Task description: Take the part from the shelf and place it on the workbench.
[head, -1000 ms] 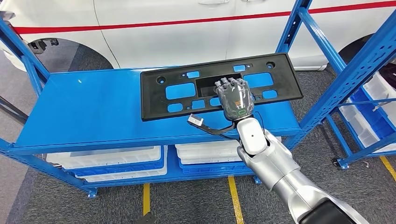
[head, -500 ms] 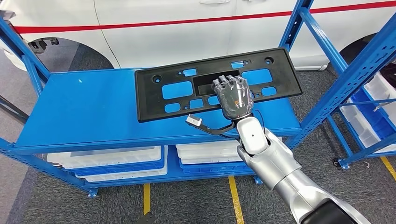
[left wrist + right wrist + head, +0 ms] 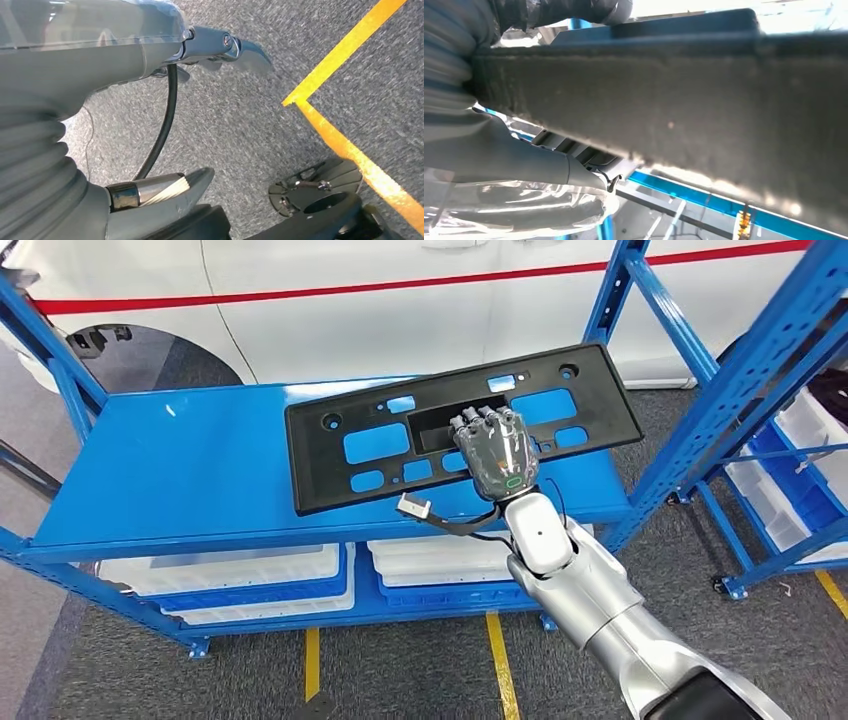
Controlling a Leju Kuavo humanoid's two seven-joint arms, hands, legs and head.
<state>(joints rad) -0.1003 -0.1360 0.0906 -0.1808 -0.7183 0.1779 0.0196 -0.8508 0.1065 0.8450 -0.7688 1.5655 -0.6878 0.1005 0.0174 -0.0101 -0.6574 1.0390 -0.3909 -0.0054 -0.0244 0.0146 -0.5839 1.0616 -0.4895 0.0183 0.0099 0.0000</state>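
The part [image 3: 315,465] is a long black plastic plate with several cut-outs, lying slantwise over the blue shelf board [image 3: 180,470]. My right hand [image 3: 497,455] grips it at the middle of its near edge, fingers over the top by the central recess. The plate looks raised off the board on that side. Up close in the right wrist view, the plate's dark edge [image 3: 664,100] crosses the picture with my right hand [image 3: 499,160] clamped around it. My left hand [image 3: 75,75] hangs over grey carpet, fingers apart and holding nothing.
A white car [image 3: 400,310] with a red stripe stands right behind the shelf. White bins [image 3: 230,575] sit on the lower level. Blue rack uprights [image 3: 740,390] rise at the right, with a second rack of white bins [image 3: 800,470] beyond. Yellow lines [image 3: 497,660] mark the floor.
The black plate has shifted a little to the left and turned slightly in my right hand. The hand moved with it.
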